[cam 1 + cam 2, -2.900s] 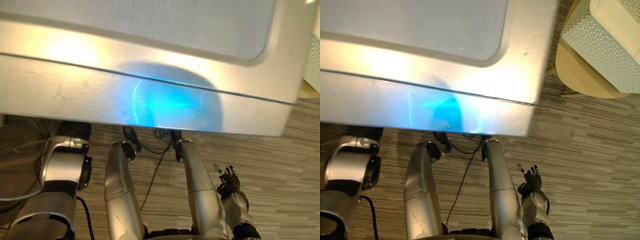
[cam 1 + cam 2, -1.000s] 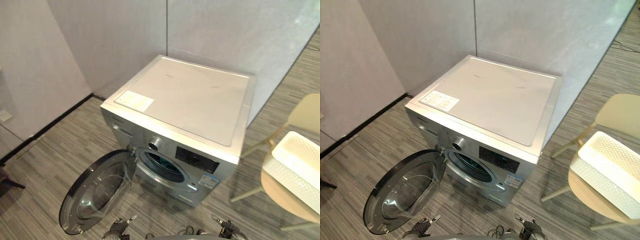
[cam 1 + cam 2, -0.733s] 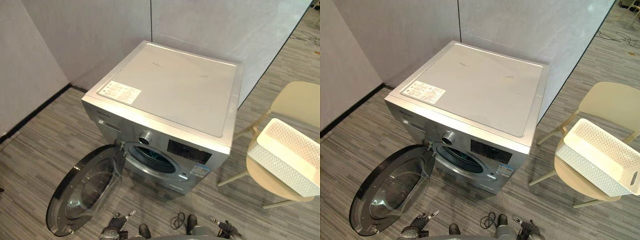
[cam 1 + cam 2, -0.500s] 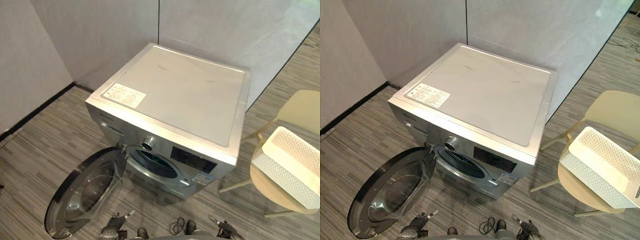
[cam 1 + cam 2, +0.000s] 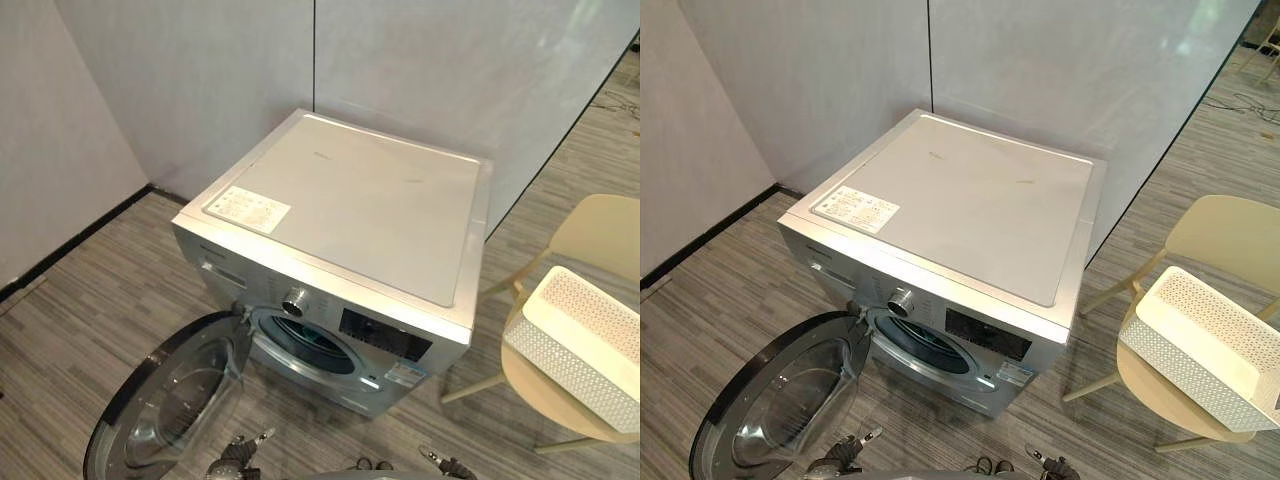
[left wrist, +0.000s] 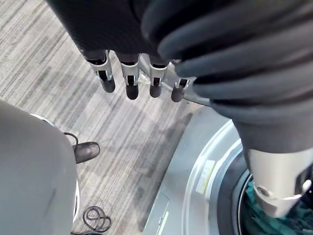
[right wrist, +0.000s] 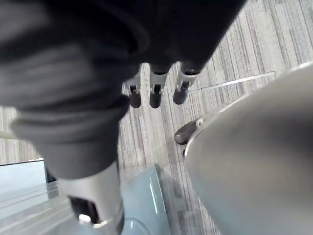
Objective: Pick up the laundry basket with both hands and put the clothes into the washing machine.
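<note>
Both robot hands hang low at the near edge of the head views, the left robot hand (image 5: 236,462) down in front of the open door and the right robot hand (image 5: 447,466) further to the robot's right. In each wrist view the fingers run out straight and relaxed with nothing between them, so both are released and carry nothing.

The white perforated laundry basket (image 5: 1205,347) sits on the seat of a pale yellow chair (image 5: 1220,235), well off to the robot's right and beyond the front right corner of the silver washing machine (image 5: 970,205). Its long axis runs slantwise, from near the chair's front edge away toward the right rim of the view. Whether clothes lie in it cannot be told from here. The machine's round door (image 5: 775,407) is swung wide and lies low toward the robot's left, leaving the drum opening (image 5: 923,345) clear; in the left wrist view a bit of dark green cloth (image 6: 266,223) seems to show inside the drum.

The right robot hand is the nearer to the basket, yet both stand well apart from it. This fits either a basket waiting to be fetched or one set back down after emptying.
</note>
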You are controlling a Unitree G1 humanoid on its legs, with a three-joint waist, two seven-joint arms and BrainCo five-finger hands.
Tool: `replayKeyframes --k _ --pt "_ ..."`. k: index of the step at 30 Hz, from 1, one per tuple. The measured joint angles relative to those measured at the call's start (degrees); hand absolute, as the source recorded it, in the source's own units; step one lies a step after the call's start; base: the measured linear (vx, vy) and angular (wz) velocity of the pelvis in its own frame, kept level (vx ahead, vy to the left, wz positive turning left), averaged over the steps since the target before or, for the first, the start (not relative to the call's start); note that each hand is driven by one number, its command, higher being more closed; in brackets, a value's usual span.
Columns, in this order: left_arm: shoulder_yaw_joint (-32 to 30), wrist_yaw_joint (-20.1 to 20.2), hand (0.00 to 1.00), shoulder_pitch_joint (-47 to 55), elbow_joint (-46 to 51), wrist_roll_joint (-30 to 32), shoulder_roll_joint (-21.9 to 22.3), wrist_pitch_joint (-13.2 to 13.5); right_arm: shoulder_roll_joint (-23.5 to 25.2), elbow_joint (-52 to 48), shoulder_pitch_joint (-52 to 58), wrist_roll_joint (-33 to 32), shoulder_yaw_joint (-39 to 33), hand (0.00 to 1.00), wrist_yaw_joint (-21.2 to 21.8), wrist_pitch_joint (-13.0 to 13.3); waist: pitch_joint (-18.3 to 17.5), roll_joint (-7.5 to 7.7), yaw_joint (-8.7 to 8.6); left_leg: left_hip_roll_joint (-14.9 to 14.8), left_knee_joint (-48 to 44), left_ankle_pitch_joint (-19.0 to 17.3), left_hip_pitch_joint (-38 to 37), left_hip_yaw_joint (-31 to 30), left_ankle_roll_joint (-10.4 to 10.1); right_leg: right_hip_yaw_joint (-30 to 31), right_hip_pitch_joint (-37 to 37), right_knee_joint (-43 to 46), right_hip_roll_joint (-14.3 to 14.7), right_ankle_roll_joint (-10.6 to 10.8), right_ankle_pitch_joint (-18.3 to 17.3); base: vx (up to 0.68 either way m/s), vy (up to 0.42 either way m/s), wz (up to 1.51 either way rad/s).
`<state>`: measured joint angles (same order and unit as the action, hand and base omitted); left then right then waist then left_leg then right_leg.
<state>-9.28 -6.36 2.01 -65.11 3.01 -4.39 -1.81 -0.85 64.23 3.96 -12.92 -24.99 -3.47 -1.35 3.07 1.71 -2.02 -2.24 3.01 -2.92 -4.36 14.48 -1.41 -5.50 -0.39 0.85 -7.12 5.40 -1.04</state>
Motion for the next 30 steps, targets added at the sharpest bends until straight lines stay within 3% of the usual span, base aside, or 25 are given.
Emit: replayKeyframes --k 3,6,8,10,11,14,15,16,17,18,19,20,23,24,25,26,27,28,29,30 --pt "-1.45 -0.12 0.0 0.73 0.63 -0.45 -0.49 0.55 -0.39 -0.02 -0.12 0.04 -0.07 0.0 0.14 0.04 1.31 -0.02 0.03 -0.71 -2.72 -1.52 0.83 -0.02 -1.05 -0.28 -0.68 2.29 0.06 -0.06 -1.37 0.01 -0.047 0.02" --pt "-2.7 -0.19 0.0 0.85 2.64 -2.37 -0.53 1.09 -1.01 -0.1 -0.33 0.72 0.23 0.0 0.7 0.05 2.94 0.03 1.12 -2.67 -13.86 -7.63 4.63 0.06 -1.85 0.79 -4.14 11.82 0.14 -0.4 -6.63 0.0 -0.057 -0.1" --pt "-2.67 -0.19 0.0 0.46 3.73 -3.38 -0.56 1.18 -2.1 -0.33 -0.8 2.27 0.96 0.0 1.39 0.05 4.86 -0.24 1.12 -4.65 -26.25 -13.47 7.89 -0.26 -2.92 1.42 -7.42 23.03 -0.49 -0.3 -12.98 0.0 -0.055 -0.05" --pt "-2.71 -0.29 0.0 0.42 4.34 -4.23 -1.05 1.38 -2.18 -0.57 -0.87 2.22 1.46 0.0 1.35 0.13 5.76 0.86 1.23 -5.6 -35.1 -14.35 9.85 -0.46 -3.81 2.64 -8.47 28.97 -2.37 -0.3 -15.79 0.0 -0.051 -0.16" --pt "-3.54 -0.36 0.0 0.45 4.43 -4.88 -0.87 1.7 -2.49 -1.07 -0.97 2.14 1.46 0.0 1.26 0.34 5.69 1.09 1.08 -7.27 -40.88 -15.41 11.93 -0.95 -4.23 2.69 -8.9 30.18 -2.82 -0.12 -16.14 0.01 -0.027 -0.23" --pt "-3.7 -1.45 0.0 0.4 4.45 -6.94 -0.66 1.67 -3.35 -1.81 -2.07 0.71 2.43 0.0 0.84 1.04 5.85 0.15 -0.7 -12.9 -45.65 -15.88 15.51 -7.05 -3.52 2.64 -9.34 31.85 -3.02 -0.01 -16.15 0.03 0.058 -0.07" --pt "-3.69 -1.61 0.0 0.17 3.91 -7.52 -0.58 1.74 -3.55 -2.01 -2.28 -0.46 2.16 0.0 0.42 1.13 5.86 0.17 -0.76 -13.77 -42.77 -14.99 15.82 -13.53 -5.15 2.93 -10.18 32.68 -3.59 0.99 -16.13 -0.04 0.213 0.01" --pt "-3.41 -2.37 0.0 0.05 3.91 -7.61 -0.5 1.75 -3.91 -1.96 -2.18 -1.16 1.82 0.0 -0.33 1.23 5.57 -0.08 -0.64 -13.81 -36.97 -12.47 14.41 -19.56 -9.56 3.27 -11.08 33.71 -4.87 3.0 -16.85 -0.07 0.355 0.01" --pt "-2.94 -2.71 0.0 0.02 3.76 -7.62 -0.37 1.67 -4.36 -1.97 -2.13 -1.24 1.64 0.0 -0.4 1.31 5.34 -0.72 -0.67 -13.9 -34.0 -11.2 13.41 -20.85 -11.25 3.48 -11.49 34.18 -5.57 4.02 -17.23 -0.08 0.491 0.21" --pt "-1.4 -2.74 0.0 -0.32 3.37 -7.54 -0.8 1.62 -4.79 -1.76 -1.96 -1.8 0.93 0.0 -0.61 1.32 5.16 -0.29 -1.3 -11.4 -30.24 -15.61 12.49 -20.45 -12.51 3.57 -11.65 33.17 -8.62 6.77 -16.48 -0.06 0.513 0.47" --pt "0.16 -2.68 0.0 -0.7 3.19 -7.42 -1.64 1.58 -3.6 -1.35 -1.86 -2.33 0.48 0.0 -0.64 1.07 5.03 1.01 -1.76 -8.97 -30.52 -14.89 13.47 -20.33 -11.56 3.21 -10.14 29.81 -10.76 8.33 -14.74 -0.04 0.433 0.55" --pt "1.08 -2.62 0.0 -0.66 3.17 -7.38 -2.29 1.58 -3.05 -0.84 -1.65 -2.37 0.46 0.0 -0.54 0.92 4.84 1.1 -1.76 -8.12 -31.07 -14.87 14.03 -20.61 -11.29 2.53 -8.7 26.79 -11.48 8.96 -13.0 -0.02 0.318 0.39" --pt "4.46 -2.5 0.0 0.15 2.76 -5.62 -4.53 1.54 -0.95 0.15 -1.95 -2.66 1.82 0.0 -0.53 0.51 2.92 -0.21 -0.98 -6.48 -34.64 -16.33 17.66 -19.5 -8.29 2.41 -5.17 12.75 -12.0 9.44 -1.0 -0.05 0.409 -0.16" --pt "5.05 -2.43 0.0 0.24 2.52 -5.06 -4.99 1.5 -0.95 0.11 -2.39 -2.64 2.25 0.0 -0.53 0.44 2.98 -0.57 -0.68 -6.57 -34.72 -16.46 17.81 -18.7 -7.7 2.83 -5.57 11.64 -11.88 9.44 1.55 -0.09 0.333 -0.65" --pt "5.36 -2.41 0.0 0.64 2.46 -4.37 -5.38 1.49 -0.97 -0.13 -3.13 -2.58 3.43 0.0 -0.59 0.37 2.9 -0.65 -0.12 -6.92 -34.68 -16.75 17.76 -16.66 -6.69 3.68 -6.76 10.17 -11.4 8.45 6.27 -0.19 0.389 -0.88" --pt "5.36 -2.39 0.0 1.26 1.99 -3.53 -5.4 1.46 -1.42 -0.23 -3.76 -2.28 5.08 0.0 -0.91 0.33 2.53 -1.32 0.01 -7.26 -33.8 -16.6 17.98 -14.22 -5.27 3.76 -8.37 8.33 -10.69 4.4 11.28 -0.19 0.313 -0.98" --pt "5.37 -2.38 0.0 1.78 1.7 -3.24 -5.27 1.45 -1.88 -0.24 -4.09 -2.24 6.14 0.0 -0.9 0.28 2.11 -2.12 0.12 -7.9 -32.53 -16.19 17.87 -12.48 -4.0 3.45 -9.09 6.48 -10.16 2.18 14.48 -0.21 0.294 -1.1" --pt "5.35 -2.3 0.0 2.36 1.17 -2.09 -5.11 1.19 -2.28 -0.56 -5.07 -2.21 8.38 0.0 -0.86 0.23 1.78 -2.83 0.03 -8.86 -29.58 -14.4 16.76 -9.62 -2.23 1.17 -10.41 7.37 -8.91 -0.3 15.46 -0.11 0.129 -0.85" --pt "5.35 -2.22 0.0 2.4 0.99 -1.65 -5.05 0.93 -2.25 -0.57 -5.15 -2.16 9.8 0.0 -0.8 0.22 1.77 -2.6 -0.54 -8.74 -27.16 -12.93 15.49 -8.38 -2.12 -1.29 -11.38 14.41 -7.96 0.81 9.12 -0.13 0.152 -0.85" --pt "5.35 -2.12 0.0 2.3 0.91 -0.91 -5.62 0.61 -2.25 -0.52 -5.06 -1.98 11.1 0.0 -0.66 0.19 1.8 -2.33 -0.3 -8.56 -24.22 -11.16 13.58 -6.61 -1.69 -4.1 -11.98 22.82 -6.38 0.61 1.2 -0.1 0.117 -0.53"
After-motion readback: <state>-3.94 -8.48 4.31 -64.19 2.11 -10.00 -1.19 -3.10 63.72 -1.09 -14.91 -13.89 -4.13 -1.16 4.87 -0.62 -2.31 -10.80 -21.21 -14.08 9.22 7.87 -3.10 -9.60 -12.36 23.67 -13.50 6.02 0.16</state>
